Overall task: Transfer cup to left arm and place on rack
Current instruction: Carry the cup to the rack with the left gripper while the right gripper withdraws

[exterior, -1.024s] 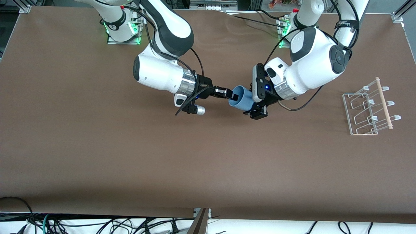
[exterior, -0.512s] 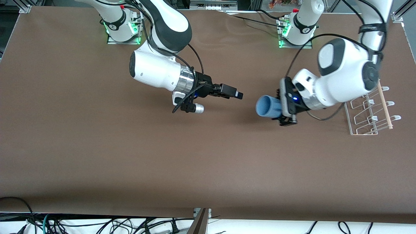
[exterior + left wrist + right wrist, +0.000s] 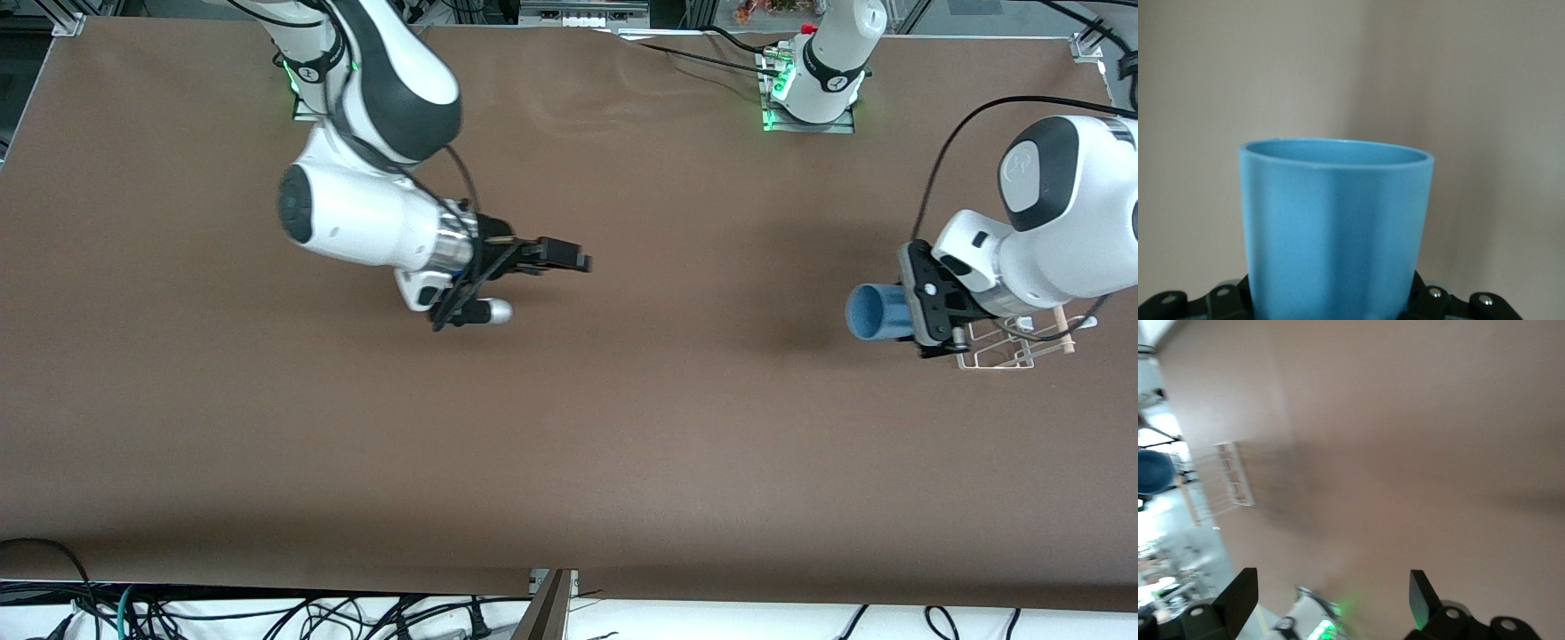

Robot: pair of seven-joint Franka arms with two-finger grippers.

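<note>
The light-blue cup [image 3: 874, 313] lies on its side in my left gripper [image 3: 907, 313], held in the air with its open mouth toward the table's middle. The left gripper is shut on the cup's base end, right beside the white wire rack [image 3: 1000, 357], which the left wrist partly hides. In the left wrist view the cup [image 3: 1337, 227] fills the space between the jaws of the left gripper [image 3: 1331, 308]. My right gripper [image 3: 573, 259] is open and empty over the table's middle. The right wrist view shows its fingertips [image 3: 1239, 592] wide apart, with the rack [image 3: 1231, 483] and cup [image 3: 1155, 471] far off.
The brown table [image 3: 569, 444] has bare surface all round. The rack's wooden rod [image 3: 1063, 335] sticks out from under the left wrist. Both arm bases [image 3: 813, 98] stand along the table's edge farthest from the front camera.
The right gripper let go of the cup and drew back toward its own end. The left arm carried the cup from the table's middle to beside the rack.
</note>
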